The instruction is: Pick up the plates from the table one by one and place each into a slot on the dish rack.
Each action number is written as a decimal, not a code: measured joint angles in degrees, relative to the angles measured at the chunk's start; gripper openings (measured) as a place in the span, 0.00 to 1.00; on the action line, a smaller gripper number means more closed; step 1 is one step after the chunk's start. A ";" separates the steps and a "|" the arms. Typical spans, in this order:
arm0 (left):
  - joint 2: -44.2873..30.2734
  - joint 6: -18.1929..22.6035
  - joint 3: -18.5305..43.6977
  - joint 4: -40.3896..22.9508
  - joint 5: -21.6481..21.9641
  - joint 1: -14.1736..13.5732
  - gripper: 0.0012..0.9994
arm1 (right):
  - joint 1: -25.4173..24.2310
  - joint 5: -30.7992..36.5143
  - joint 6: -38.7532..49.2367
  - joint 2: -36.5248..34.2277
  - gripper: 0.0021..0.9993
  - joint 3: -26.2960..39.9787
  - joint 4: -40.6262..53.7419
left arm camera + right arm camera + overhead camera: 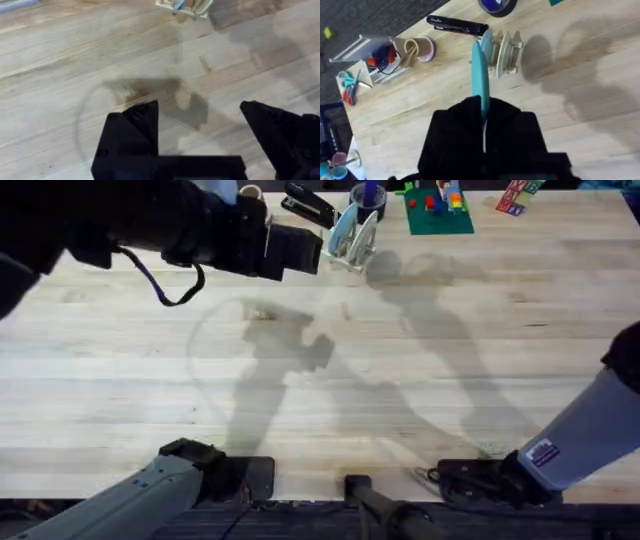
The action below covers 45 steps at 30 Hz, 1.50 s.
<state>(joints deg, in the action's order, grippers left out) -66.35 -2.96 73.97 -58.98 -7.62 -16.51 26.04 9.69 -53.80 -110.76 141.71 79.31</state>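
thin turquoise plate [481, 75], slatted rack [504, 52], perhaps wooden

The table [420, 370] is pale wood — planks with fine lengthwise grain, matt, with a few darker knots and seams between boards. The dish rack [357, 242] looks like smooth pale wood, opaque. The turquoise plate [481, 75] clamped edge-on in the right gripper [484, 131] has a smooth, even surface with a soft sheen (plastic, by the look of it). Both that gripper and the left gripper [200, 120] are matt black — hard, plain surfaces. The stapler [457, 25] is glossy black.
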 joint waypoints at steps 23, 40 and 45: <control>0.00 0.00 0.00 0.00 0.00 0.00 1.00 | 0.04 0.20 0.04 -8.10 0.03 0.04 -3.58; 0.00 0.00 0.00 -0.17 0.00 0.00 1.00 | 0.04 0.20 0.26 -12.97 0.03 0.04 -3.89; 0.00 0.00 0.00 -0.17 0.00 0.00 0.99 | 0.04 0.20 0.26 -14.03 0.03 0.04 -4.09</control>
<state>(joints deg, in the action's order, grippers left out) -66.35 -2.96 73.97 -59.16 -7.62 -16.51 26.09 9.89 -53.54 -124.79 141.75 75.21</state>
